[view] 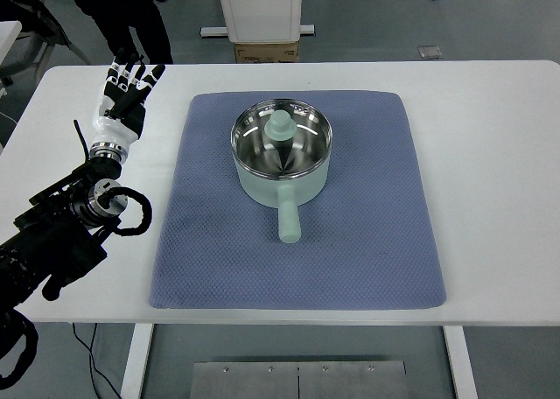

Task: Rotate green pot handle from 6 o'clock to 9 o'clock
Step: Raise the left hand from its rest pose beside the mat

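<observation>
- At the bottom of the frame, a grey metal plate [297, 380] shows on the floor below the white bench [499, 180]; the bench's near edge runs across just above it.
- A blue-grey textured mat [367, 241] lies on the bench, filling the middle of the frame; its lower half is bare.
- The left arm comes in at the lower left, black at the forearm, with a looping cable beside the wrist.
- The green pot [282, 154] stands on the upper middle of the mat; its handle [288, 220] points straight down the frame, toward the near edge; a pale green knob [281, 125] shows inside the shiny steel bowl.
- The left hand [125, 91] rests at the upper left, off the mat, well apart from the pot; fingers extended and released, grasping nothing.
- Beyond the bench, a cardboard box [266, 52] sits under a white stand at top centre; a person's dark legs [131, 18] stand at the upper left.
</observation>
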Available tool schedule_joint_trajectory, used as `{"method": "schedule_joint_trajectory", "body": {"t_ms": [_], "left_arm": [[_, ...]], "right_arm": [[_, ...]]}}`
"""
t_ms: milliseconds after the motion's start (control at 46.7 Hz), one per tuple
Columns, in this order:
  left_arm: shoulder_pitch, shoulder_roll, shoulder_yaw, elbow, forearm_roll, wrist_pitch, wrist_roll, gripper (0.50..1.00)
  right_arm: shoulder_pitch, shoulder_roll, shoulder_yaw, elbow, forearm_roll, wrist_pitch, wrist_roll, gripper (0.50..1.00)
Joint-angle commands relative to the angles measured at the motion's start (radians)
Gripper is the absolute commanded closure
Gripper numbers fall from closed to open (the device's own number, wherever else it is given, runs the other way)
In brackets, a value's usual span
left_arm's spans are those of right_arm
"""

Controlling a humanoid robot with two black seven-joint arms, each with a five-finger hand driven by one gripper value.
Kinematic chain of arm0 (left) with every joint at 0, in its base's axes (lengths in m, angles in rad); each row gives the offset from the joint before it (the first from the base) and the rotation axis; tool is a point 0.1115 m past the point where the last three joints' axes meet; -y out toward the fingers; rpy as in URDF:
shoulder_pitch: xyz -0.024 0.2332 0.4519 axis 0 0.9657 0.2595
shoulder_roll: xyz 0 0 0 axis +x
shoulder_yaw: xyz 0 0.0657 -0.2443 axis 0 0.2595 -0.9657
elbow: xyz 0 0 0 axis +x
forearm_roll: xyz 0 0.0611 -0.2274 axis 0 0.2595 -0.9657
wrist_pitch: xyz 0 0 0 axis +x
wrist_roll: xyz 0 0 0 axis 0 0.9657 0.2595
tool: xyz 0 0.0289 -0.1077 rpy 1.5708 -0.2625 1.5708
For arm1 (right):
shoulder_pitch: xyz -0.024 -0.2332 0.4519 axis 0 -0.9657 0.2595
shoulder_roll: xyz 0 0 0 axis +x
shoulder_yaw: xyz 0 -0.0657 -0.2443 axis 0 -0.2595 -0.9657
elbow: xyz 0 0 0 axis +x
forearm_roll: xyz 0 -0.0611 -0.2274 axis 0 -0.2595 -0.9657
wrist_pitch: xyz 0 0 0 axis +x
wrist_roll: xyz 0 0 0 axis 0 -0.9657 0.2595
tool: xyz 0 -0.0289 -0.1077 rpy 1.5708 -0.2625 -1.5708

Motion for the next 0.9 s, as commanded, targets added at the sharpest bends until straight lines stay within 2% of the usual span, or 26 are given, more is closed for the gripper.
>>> {"method": "schedule_joint_trajectory", "body": {"t_ms": [0, 600, 707, 878], "left_arm": [[0.000, 0.000, 0.000, 0.000, 0.000, 0.000, 0.000, 0.500], [-0.012, 0.023, 0.002, 0.000, 0.023, -0.015, 0.000, 0.500], [-0.032, 0.072, 0.005, -0.003, 0.123, -0.012, 0.000, 0.500], [-0.044, 0.094, 0.005, -0.012, 0.258, -0.006, -0.002, 0.500]], "right_arm": [[0.000, 0.000, 0.000, 0.000, 0.000, 0.000, 0.000, 0.500], [0.000, 0.000, 0.001, 0.000, 0.000, 0.000, 0.000, 0.500], [0.000, 0.000, 0.000, 0.000, 0.000, 0.000, 0.000, 0.500], [0.000, 0.000, 0.000, 0.000, 0.000, 0.000, 0.000, 0.500]]}}
